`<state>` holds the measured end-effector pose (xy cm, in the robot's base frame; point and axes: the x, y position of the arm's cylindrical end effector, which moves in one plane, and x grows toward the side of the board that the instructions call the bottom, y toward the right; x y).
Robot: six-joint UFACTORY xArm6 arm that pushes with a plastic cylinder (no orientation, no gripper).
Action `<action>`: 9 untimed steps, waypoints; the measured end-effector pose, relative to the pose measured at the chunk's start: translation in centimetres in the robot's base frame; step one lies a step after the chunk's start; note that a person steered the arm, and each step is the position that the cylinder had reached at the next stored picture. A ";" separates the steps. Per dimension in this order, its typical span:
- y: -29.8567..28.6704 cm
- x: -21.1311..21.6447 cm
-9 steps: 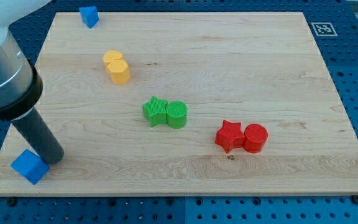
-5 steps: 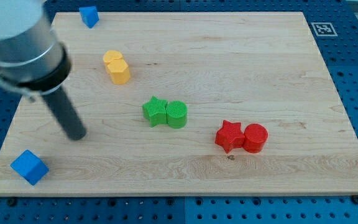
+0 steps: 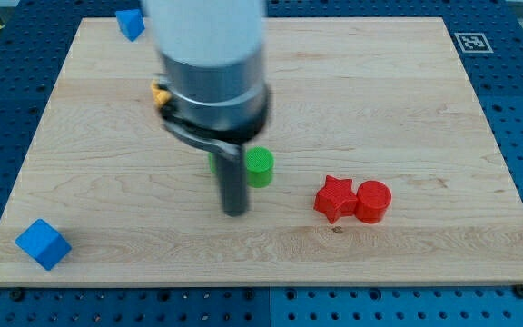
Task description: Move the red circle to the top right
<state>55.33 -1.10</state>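
Note:
The red circle [image 3: 374,201] lies at the view's lower right of the wooden board [image 3: 407,100], touching a red star [image 3: 335,199] on its left. My tip [image 3: 235,213] rests on the board left of the red star, about a hundred pixels away, just below the green circle [image 3: 260,168]. The arm's body hides the green star and most of the yellow block [image 3: 158,93].
A blue cube [image 3: 43,243] sits at the view's bottom left corner. Another blue block [image 3: 130,23] sits at the top left edge. A marker tag [image 3: 472,42] is at the board's top right corner.
My tip has swept from beside the blue cube at the bottom left rightward to just below the green blocks. No block has moved.

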 end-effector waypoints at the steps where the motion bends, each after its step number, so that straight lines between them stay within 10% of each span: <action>1: 7.0 2.7; 9: 19.2 -7.0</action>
<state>48.29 18.08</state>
